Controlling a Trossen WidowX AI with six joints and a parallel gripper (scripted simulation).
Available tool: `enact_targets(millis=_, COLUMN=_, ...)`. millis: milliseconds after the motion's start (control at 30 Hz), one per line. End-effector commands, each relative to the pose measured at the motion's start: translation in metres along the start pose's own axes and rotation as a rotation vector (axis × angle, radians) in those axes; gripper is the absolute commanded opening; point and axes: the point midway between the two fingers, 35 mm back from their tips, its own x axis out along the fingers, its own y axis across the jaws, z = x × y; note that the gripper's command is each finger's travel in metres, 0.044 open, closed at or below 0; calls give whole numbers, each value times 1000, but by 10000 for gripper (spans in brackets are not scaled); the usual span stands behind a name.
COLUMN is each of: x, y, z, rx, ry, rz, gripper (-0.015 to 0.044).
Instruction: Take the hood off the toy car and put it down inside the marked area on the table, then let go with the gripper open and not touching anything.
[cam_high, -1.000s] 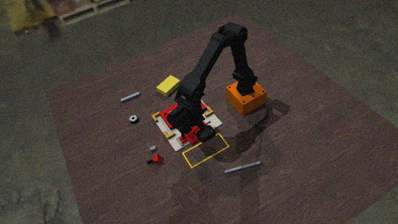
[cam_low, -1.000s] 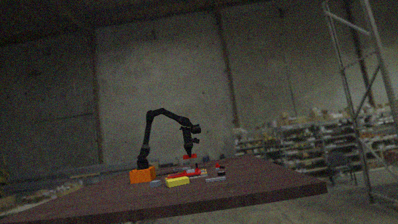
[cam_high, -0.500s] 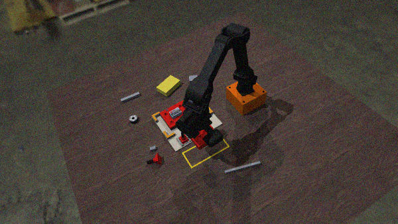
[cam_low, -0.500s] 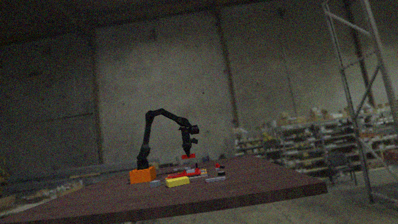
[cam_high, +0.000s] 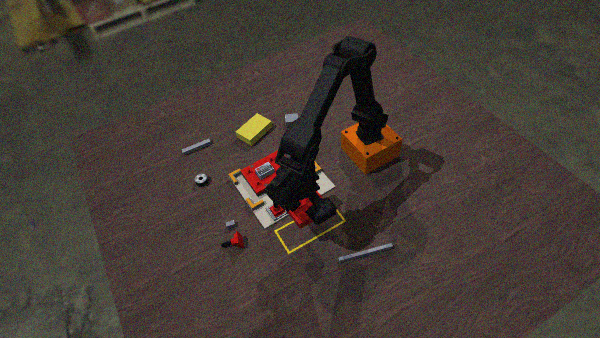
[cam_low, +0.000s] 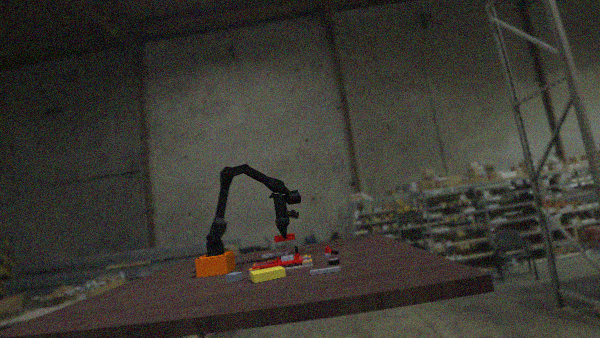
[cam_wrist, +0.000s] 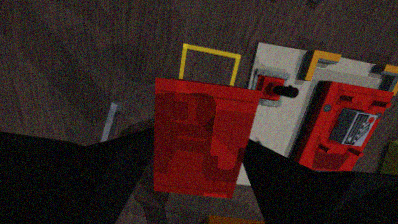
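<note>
In the wrist view, going from left to right, the first thing is the dark left finger of the gripper, and then a thin grey bar (cam_wrist: 111, 121) lying on the table (cam_wrist: 60, 60), just above the finger (cam_wrist: 75, 175) in the picture. In the middle is the hood (cam_wrist: 202, 140), a flat red panel, held between the two fingers; they are closed on its two side edges and stand rather wide apart because the panel is wide. Behind its upper edge is the marked area (cam_wrist: 209, 65), a yellow outline on the table, so the hood seems to be in the air near it and not yet inside it. The exterior view agrees: the red piece (cam_low: 284, 237) hangs under the gripper, above the things on the table. More to the right is the white base plate (cam_wrist: 280, 120) with the red toy car (cam_wrist: 345, 127), its grey engine block now uncovered. The hood looks like a stiff, light plastic piece that will not bend, but its faces seem smooth, so it could probably slip or turn if it is held only by a small part of the edges. A hold on the two long side edges, near the middle, as it is now, seems the most safe. Putting it down flat probably needs a gentle descent, because a light piece can easily move when the fingers open.
</note>
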Motion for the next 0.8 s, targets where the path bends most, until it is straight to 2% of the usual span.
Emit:
enact_targets(millis=0, x=4, y=-1, z=-1, rx=5, ry=3, rz=-3, gripper=0)
enact_targets(millis=767, x=18, y=-1, z=-1, rx=5, ry=3, rz=-3, gripper=0)
